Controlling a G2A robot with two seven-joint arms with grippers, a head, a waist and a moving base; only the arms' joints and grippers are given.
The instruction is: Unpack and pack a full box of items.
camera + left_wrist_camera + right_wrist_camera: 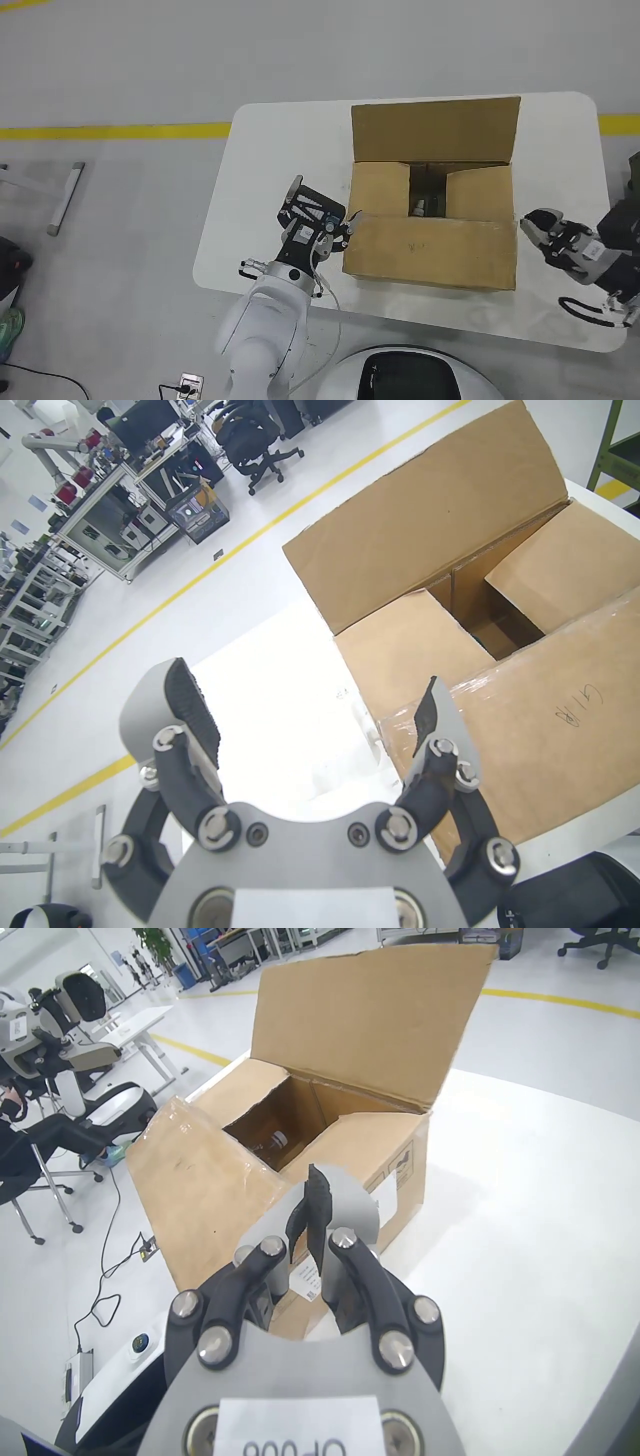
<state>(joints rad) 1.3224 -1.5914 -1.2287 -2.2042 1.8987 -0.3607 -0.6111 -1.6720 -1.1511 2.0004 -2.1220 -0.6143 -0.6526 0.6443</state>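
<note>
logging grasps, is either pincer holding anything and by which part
Nothing is held. The left pincer is open by the box corner; the right pincer is shut on nothing.

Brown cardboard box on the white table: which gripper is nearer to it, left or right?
Left. The left gripper sits at a taped corner of the brown cardboard box, seemingly touching it; the right gripper is off the opposite side, slightly apart.

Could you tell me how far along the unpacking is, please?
Done: the box has its far flap up. In hand: nothing; the left pincer is open at a near corner, the right pincer shut, empty, alongside. Left: three flaps to open, an item inside to unpack.
</note>
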